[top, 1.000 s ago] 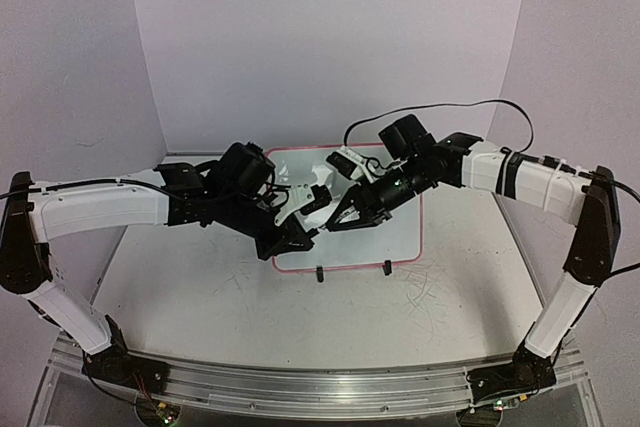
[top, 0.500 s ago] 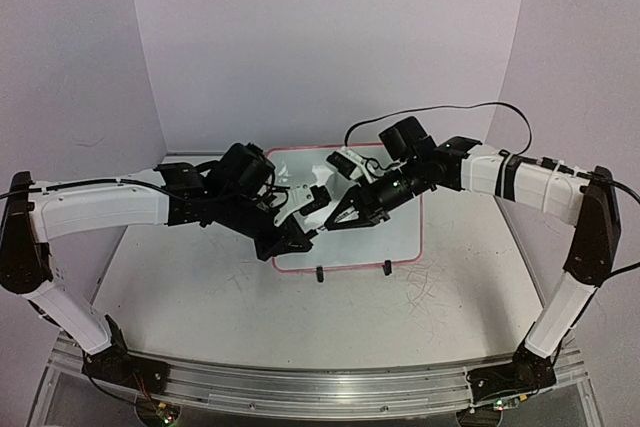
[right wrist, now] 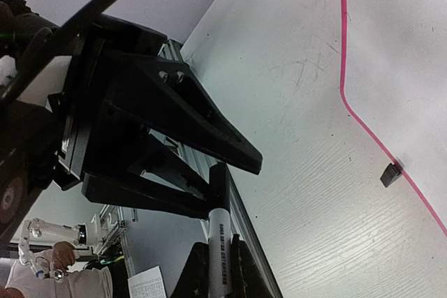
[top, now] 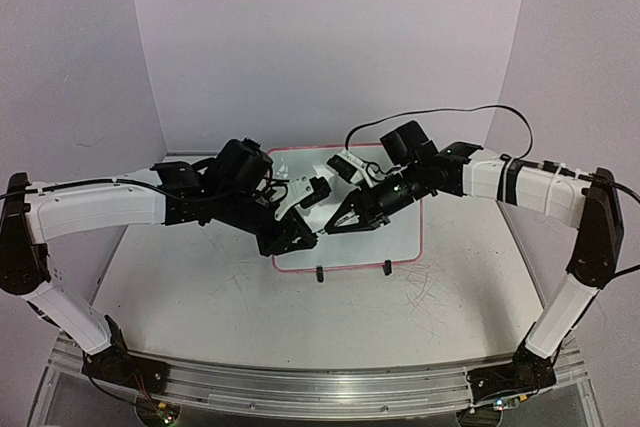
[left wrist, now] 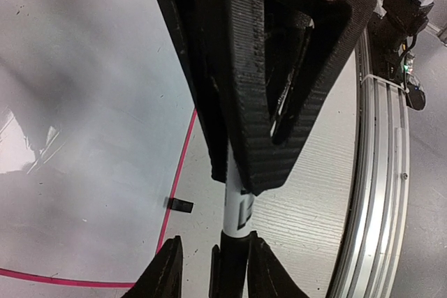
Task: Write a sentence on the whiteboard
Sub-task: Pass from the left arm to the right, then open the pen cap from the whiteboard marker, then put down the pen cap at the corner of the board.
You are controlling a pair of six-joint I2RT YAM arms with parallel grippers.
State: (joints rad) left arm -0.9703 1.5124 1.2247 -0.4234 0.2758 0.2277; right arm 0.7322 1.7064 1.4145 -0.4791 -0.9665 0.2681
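The whiteboard [top: 392,239] stands upright at mid table, its pink-red frame and two black clip feet [top: 320,273] visible. It also shows in the left wrist view [left wrist: 84,137] and the right wrist view [right wrist: 405,68]. No sentence shows on the visible part of the board. Both grippers meet in front of its lower left corner. My right gripper [top: 336,225] [right wrist: 218,252] is shut on the white barrel of a marker [right wrist: 218,235]. My left gripper [top: 300,239] [left wrist: 213,259] is open around the marker's black cap [left wrist: 234,270]; one finger touches it, the other stands apart.
The table [top: 200,297] is white and scuffed, with pale purple walls on three sides. An aluminium rail [top: 300,387] runs along the near edge and shows in the left wrist view [left wrist: 380,172]. Both arms stretch inward in front of the board.
My right gripper has stayed in about the same place with the marker. The left wrist has shifted slightly.
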